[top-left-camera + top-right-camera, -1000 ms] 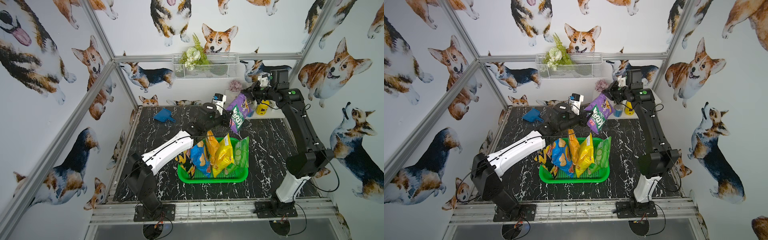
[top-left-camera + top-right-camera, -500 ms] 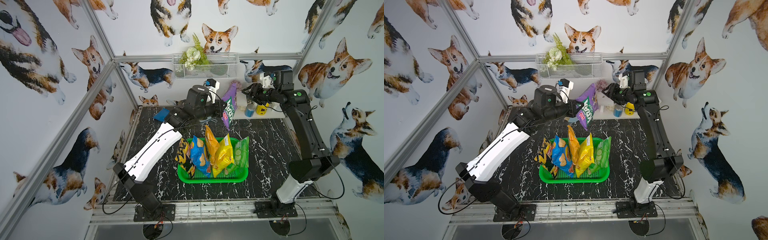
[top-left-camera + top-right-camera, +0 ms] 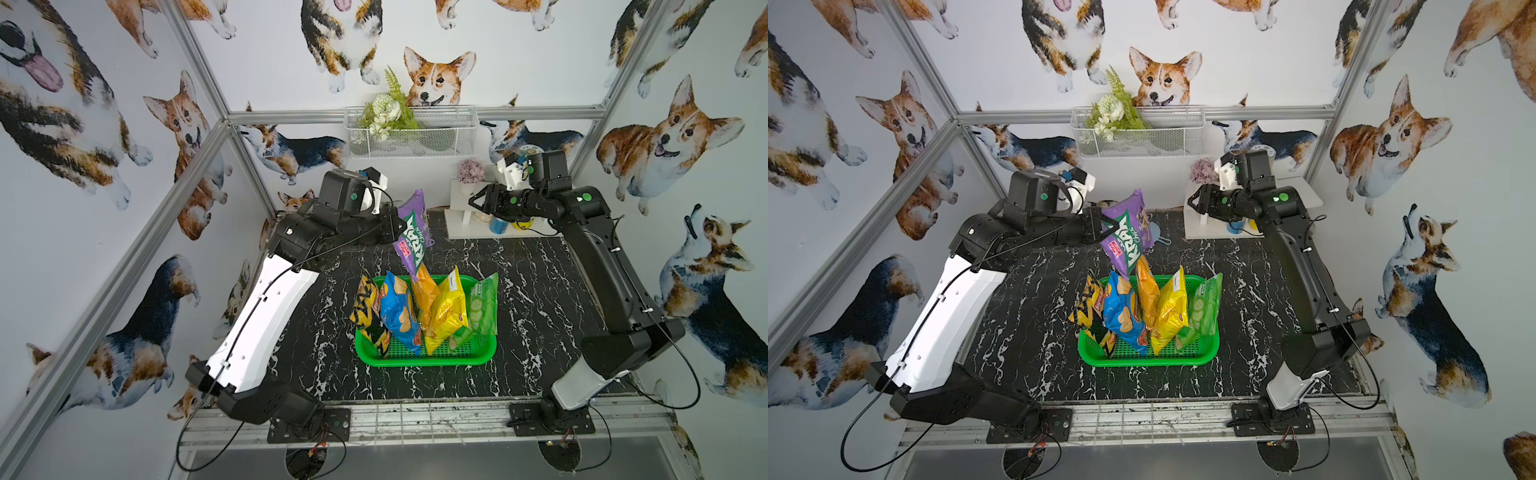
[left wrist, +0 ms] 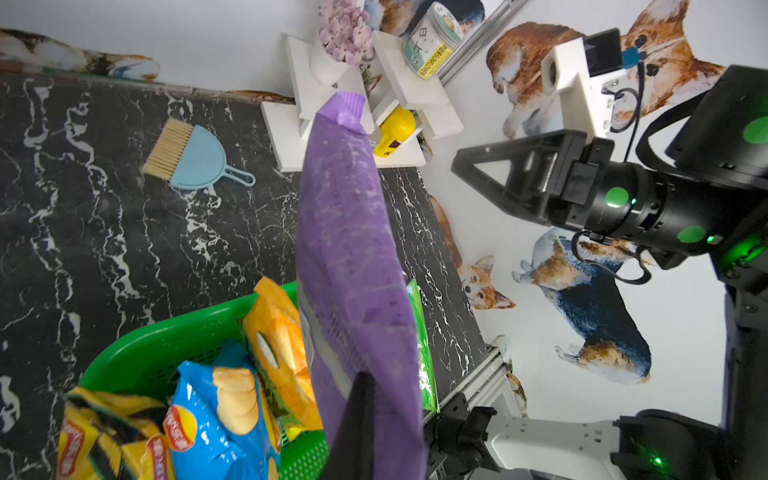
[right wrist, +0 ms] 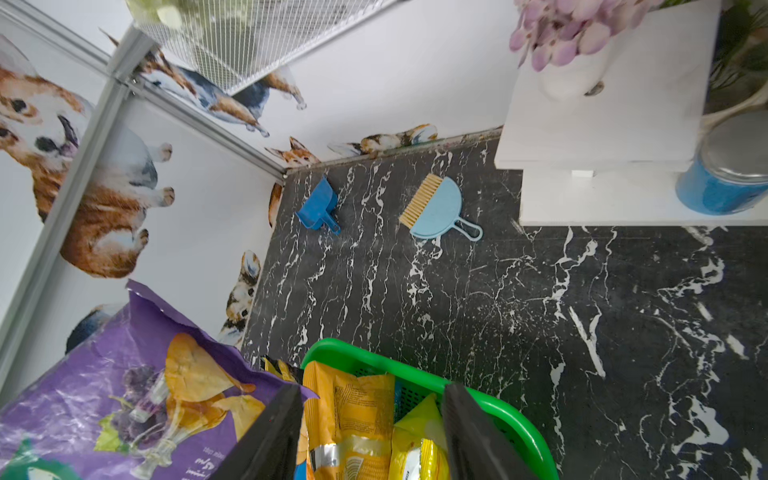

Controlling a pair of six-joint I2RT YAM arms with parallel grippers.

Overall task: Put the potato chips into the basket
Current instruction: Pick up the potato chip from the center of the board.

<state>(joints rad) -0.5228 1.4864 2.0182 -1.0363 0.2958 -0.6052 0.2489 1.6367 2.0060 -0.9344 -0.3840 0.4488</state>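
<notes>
The left pincer (image 3: pixel 1101 227) is clenched on one side edge of the purple Krax bag (image 3: pixel 411 232). The bag hangs clear of the counter (image 3: pixel 540 291), above the 12 o'clock rim of the green basket (image 3: pixel 424 360). The right pincer (image 3: pixel 474 203), at the bag's 2 o'clock and well apart, stands released and empty.

The basket is crowded with standing bags (image 3: pixel 399 316). Let go here, the purple one would likely strike their tops and topple over the far rim. The edge-only hold on slick foil may also slip.

Its long axis runs near upright, slightly tilted, with the lower end pointing down at the orange bag (image 3: pixel 426 293).
</notes>
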